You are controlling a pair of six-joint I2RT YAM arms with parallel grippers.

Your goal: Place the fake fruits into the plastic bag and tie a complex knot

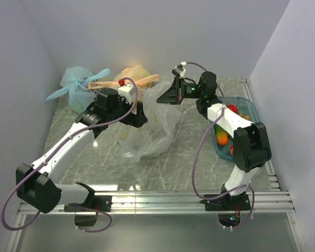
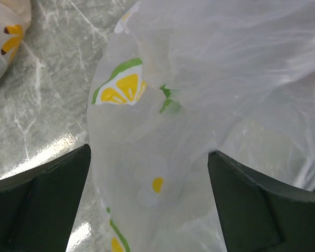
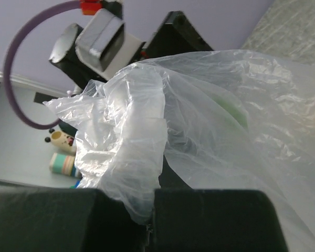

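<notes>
You have open bench (image 1: 178, 170) in front of the plastic bag (image 1: 155, 139), but the bag itself fills the middle, with its film lying between the spread fingers of your left hand (image 1: 139, 119). Behind it, the light blue bag (image 1: 76, 86) and the orange bag (image 1: 139, 74) crowd the back-left corner by the wall. The tray (image 1: 253, 111) blocks the right edge beside the right arm.

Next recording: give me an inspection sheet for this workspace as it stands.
Surface: grey marble-patterned tabletop, glossy.
Job's things: transparent crinkly plastic bag with lemon prints mid-table; glossy fake fruits in blue tray at right.
Clutter: knotted light blue bag, knotted orange bag at back.
End effectors: left end effector open, astride bag film; right end effector shut on bag edge.
Cables: purple cables looping along both arms.
Surroundings: plain pale walls.
</notes>
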